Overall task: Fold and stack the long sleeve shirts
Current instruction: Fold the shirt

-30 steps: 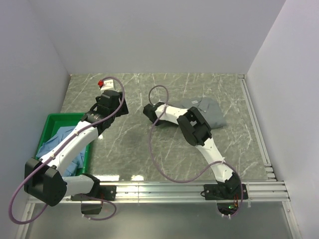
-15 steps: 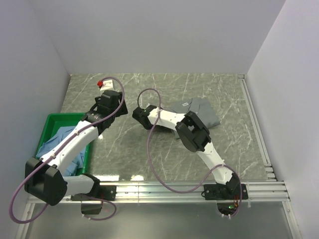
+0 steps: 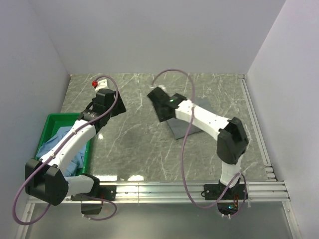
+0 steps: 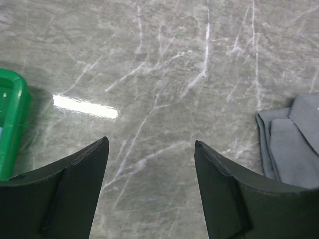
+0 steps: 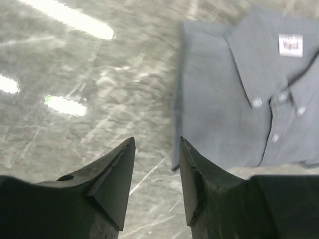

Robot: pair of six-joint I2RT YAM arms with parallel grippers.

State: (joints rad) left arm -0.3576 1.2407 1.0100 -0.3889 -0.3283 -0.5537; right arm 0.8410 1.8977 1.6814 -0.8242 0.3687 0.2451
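Left wrist view: we see our left gripper (image 4: 149, 144) spread above the grey veined stone-look worktop (image 4: 164, 59), the folded grey-green collared cloth shirt (image 4: 294, 144) well off to its right, a green plastic bin (image 4: 10, 124) at left. Right wrist view: our right gripper (image 5: 157, 142) stands parted, holding nothing, that shirt just ahead-right. From above, the crumpled light blue cloth shirt (image 3: 57, 142) lies in the bin; plain white walls (image 3: 149, 35) enclose the worktop
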